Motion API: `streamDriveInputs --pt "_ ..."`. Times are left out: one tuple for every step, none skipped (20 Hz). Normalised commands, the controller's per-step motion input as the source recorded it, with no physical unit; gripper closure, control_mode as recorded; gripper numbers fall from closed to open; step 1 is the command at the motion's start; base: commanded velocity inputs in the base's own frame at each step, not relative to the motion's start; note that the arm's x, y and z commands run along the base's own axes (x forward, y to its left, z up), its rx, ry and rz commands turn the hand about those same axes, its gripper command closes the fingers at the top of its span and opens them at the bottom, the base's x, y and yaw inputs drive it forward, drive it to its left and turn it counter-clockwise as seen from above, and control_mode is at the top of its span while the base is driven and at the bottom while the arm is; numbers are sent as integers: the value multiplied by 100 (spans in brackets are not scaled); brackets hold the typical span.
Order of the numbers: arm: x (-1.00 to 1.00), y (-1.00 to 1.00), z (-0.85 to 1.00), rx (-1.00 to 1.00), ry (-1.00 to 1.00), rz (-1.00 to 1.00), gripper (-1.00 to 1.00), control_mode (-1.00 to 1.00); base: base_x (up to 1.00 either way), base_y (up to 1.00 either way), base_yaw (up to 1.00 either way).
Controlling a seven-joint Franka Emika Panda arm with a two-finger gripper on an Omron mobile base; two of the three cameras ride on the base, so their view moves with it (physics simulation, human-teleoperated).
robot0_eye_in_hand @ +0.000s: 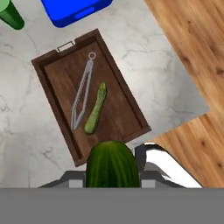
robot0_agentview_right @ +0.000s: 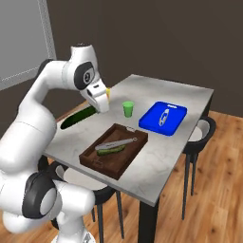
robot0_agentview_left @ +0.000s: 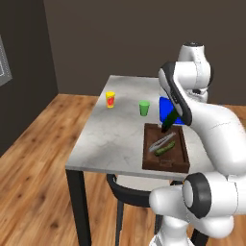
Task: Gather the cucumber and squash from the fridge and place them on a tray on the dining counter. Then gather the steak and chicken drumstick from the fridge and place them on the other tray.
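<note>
Claw (robot0_agentview_right: 97, 110) clamped on dark green cucumber (robot0_agentview_right: 79, 116), above brown tray (robot0_agentview_right: 90, 159).

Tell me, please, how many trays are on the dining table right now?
2. The brown wooden tray sits near the table's front edge; the blue tray lies beyond it, farther along the marble top.

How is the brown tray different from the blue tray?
The brown tray is dark wood with a tall rim; the blue tray is bright plastic with a low rim. The brown tray holds tongs and a small green vegetable; the blue tray holds one silver utensil. Both are rectangles on the marble table.
</note>
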Motion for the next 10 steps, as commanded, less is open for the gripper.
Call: streamDriveInputs --pt "64 -24 -41 2 1 -29 100 -100 0 0 0" --pt "61 -18 -37 3 0 -27 100 -100 0 0 0" --pt "61 -14 -35 3 0 -27 100 -100 0 0 0" --pt "59 -11 -34 4 0 -25 100 -100 0 0 0" --pt "57 -11 -30 4 0 -24 100 -100 0 0 0" --pt "58 -10 -28 4 0 -22 100 -100 0 0 0" --pt "56 -12 -26 5 0 -19 100 -100 0 0 0" --pt "54 -11 -28 5 0 -16 100 -100 0 0 0" --pt "56 -4 -25 5 1 -14 100 -100 0 0 0" --pt "55 0 -14 4 0 -8 100 -100 0 0 0"
